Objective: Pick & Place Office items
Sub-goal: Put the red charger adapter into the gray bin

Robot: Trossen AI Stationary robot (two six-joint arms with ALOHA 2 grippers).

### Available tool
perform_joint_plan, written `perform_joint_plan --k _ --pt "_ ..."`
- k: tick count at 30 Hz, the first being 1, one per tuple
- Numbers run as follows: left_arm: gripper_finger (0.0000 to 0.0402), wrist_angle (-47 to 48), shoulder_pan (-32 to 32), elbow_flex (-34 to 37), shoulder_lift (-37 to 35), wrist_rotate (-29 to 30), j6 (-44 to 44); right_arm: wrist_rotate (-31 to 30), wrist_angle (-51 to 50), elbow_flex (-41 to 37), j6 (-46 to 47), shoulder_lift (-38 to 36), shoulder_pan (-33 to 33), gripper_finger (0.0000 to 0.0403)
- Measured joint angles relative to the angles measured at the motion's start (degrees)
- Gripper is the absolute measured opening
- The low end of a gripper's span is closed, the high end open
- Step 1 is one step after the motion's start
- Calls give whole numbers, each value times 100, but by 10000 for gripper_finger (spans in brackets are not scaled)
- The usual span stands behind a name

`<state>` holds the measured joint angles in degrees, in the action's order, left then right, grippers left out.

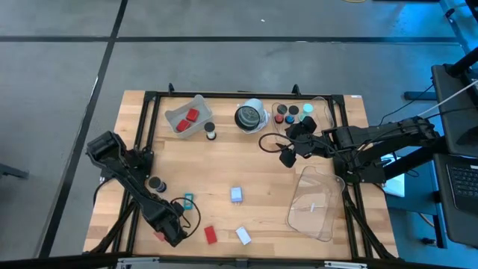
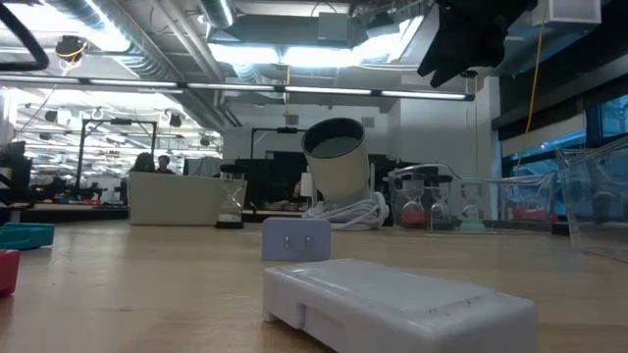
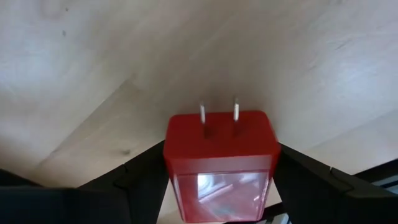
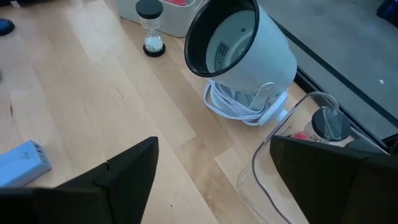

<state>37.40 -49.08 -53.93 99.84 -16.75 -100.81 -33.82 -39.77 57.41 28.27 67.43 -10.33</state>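
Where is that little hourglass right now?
In the high view the hourglass stands on the table's far side, between the clear tray holding red blocks on its left and the white-and-black round lamp on its right.

no text, brand or number can be read anywhere. a label [image 4: 219,48] with print sits inside the white round object [image 4: 239,46], just ahead of the right claw [image 4: 211,171], but its marks are too small to make out. the red plug block [image 3: 220,165] between the left claw's fingers [image 3: 140,180] bears no readable marking.
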Motion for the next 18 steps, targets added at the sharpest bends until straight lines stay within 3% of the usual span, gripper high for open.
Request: perform_joint_plan --k 8,12,18 --pt "238 121 112 12 -10 -444 48 -4 -2 0 -17 -1 0 311" --pt "209 251 235 12 -58 -441 85 -9 0 0 -19 -1 0 311" --pt "208 217 452 -1 -97 -374 433 -27 -2 0 -20 0 0 311"
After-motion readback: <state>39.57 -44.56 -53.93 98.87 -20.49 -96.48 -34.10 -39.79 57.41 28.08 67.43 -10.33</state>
